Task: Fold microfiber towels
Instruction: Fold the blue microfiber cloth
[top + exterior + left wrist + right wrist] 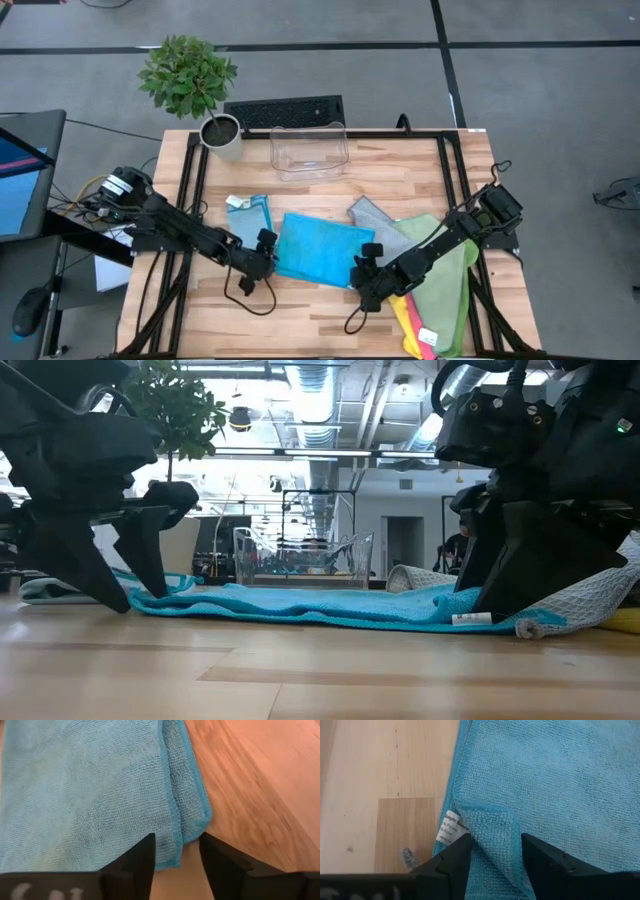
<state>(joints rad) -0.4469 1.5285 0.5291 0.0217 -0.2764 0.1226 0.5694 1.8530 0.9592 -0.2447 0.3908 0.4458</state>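
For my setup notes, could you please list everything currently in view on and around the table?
teal towel: one, table centre, between both tools
light blue towel: one, left of the teal one
grey towel: one, right of centre
green towels: overlapping pile, right side
yellow and pink towels: front right edge
plastic bin: one, clear, table rear
potted plant: one, rear left corner
left tool: open at teal towel's left corner
right tool: open at its right corner

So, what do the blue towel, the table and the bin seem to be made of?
Blue towel: soft microfiber, judging by its fine looped pile and stitched edge. Table: wood, likely sealed, with visible grain and joined planks. Bin: clear plastic, probably rigid; the table shows through.
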